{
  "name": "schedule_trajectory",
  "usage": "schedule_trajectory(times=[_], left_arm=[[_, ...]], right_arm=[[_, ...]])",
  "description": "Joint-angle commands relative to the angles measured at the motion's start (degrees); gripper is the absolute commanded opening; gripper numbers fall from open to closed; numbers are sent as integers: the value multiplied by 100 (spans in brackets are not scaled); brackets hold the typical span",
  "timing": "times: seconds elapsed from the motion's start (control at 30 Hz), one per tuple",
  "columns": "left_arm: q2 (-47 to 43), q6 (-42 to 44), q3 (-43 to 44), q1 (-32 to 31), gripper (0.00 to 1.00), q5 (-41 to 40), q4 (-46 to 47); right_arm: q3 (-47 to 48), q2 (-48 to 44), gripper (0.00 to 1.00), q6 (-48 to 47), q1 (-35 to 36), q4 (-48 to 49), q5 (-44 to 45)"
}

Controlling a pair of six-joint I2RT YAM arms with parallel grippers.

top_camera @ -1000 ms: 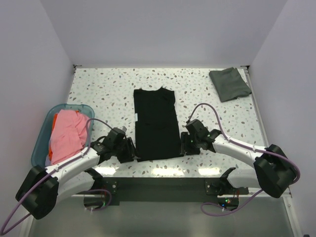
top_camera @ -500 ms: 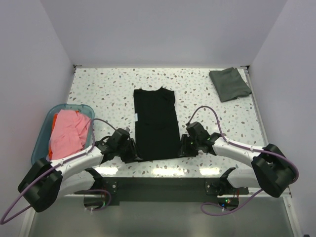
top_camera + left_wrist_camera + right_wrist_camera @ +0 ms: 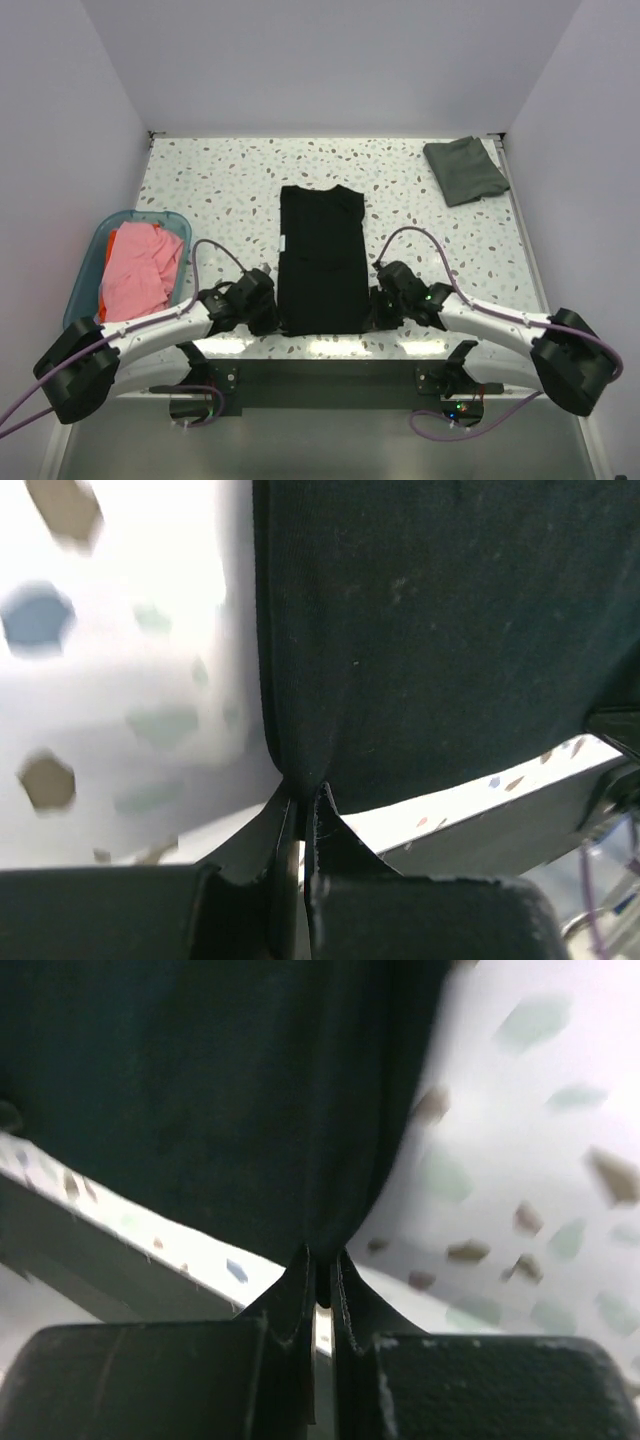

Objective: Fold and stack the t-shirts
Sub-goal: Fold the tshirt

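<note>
The black t-shirt (image 3: pixel 320 255) lies as a long folded strip down the middle of the speckled table, neck end far from the arms. My left gripper (image 3: pixel 272 318) is shut on its near left corner, and black cloth (image 3: pixel 440 630) fills the left wrist view above the pinched jaws. My right gripper (image 3: pixel 372 312) is shut on its near right corner, with the cloth (image 3: pixel 220 1090) bunched between the jaws in the right wrist view. A dark grey-green t-shirt (image 3: pixel 465 170) lies folded at the far right. Pink and orange-red shirts (image 3: pixel 135 275) sit in the tub.
The translucent teal tub (image 3: pixel 85 290) stands at the left edge of the table (image 3: pixel 210 190). White walls close the table on three sides. The table's near edge (image 3: pixel 320 345) runs just under both grippers.
Both grippers have moved toward the near edge and closed on the shirt's near corners. The black shirt has slid a little toward the arms and to the right.
</note>
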Motion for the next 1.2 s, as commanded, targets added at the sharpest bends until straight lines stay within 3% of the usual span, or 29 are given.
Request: schedule_trajectory(times=[0.0,0.07,0.27,0.7,0.8,0.93,1.17], left_arm=[[-332,-336,72,-586,0,-560,-990],[-656,-451,281,-981,0,-894,-1359],[-1263,-496,1344,-1395,0,-1544,-2336],[-1212,-119,2427,-1396,0,-2107,-2681],[-1036,189,2734,-1203,0,-2274,-2680],[-747,891,2911,-213,0,-1715,-2102],[352,1893,3604,625,0,-1361,-1022]], right_arm=[[-193,-706,0,33,785,-584,212],[-141,-1277,0,121,999,-997,529],[499,-2367,0,-125,1088,-2122,1074],[1819,-2185,0,-511,1088,-2748,1760],[2143,-1913,0,-687,1079,-2774,2076],[2784,-1088,0,-1038,965,-2713,2436],[3549,36,0,-1627,-475,-1738,1699]])
